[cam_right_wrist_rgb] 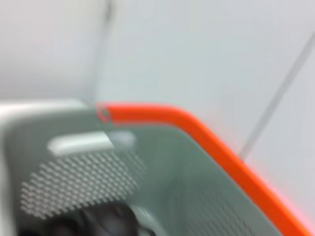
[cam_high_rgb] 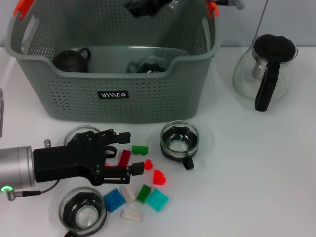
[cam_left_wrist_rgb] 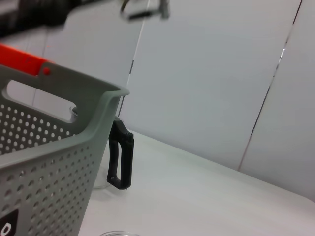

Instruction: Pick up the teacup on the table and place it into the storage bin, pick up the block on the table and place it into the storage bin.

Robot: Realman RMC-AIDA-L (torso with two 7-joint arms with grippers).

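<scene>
Nearest to us sits a glass cup (cam_high_rgb: 83, 214) at the front edge of the table (cam_high_rgb: 256, 187). Just beside it lies a small pile of blocks: a blue block (cam_high_rgb: 114, 200), a teal block (cam_high_rgb: 157, 200), a green block (cam_high_rgb: 143, 193) and some pale ones.

A little farther in is our left gripper (cam_high_rgb: 129, 152). It lies low over the table and points toward our right. Its 2 fingers are apart, with 1 finger nearer the bin and 1 nearer us. A dark red block (cam_high_rgb: 124, 158) lies on the table below the gap between them. Its long side runs slantwise, partly along the way the fingers point. The fingers do not touch it yet. We think the next move is for our right gripper to go to the glass teacup by the bin, while the left arm stays still. A small green block (cam_high_rgb: 139, 149) and 2 bright red blocks (cam_high_rgb: 158, 176) lie just past the fingertips, so they could get bumped.

To the right of those stands a glass teacup (cam_high_rgb: 179, 139) with a dark base, still on the table.

Behind all this is the storage bin (cam_high_rgb: 118, 94). It already holds a dark teapot (cam_high_rgb: 70, 59) and another dark cup (cam_high_rgb: 147, 65).

Farthest away, our right gripper (cam_high_rgb: 148, 6) hangs over the back of the bin. We cannot tell if its fingers are open. A glass jug (cam_high_rgb: 265, 69) stands off to the right.
</scene>
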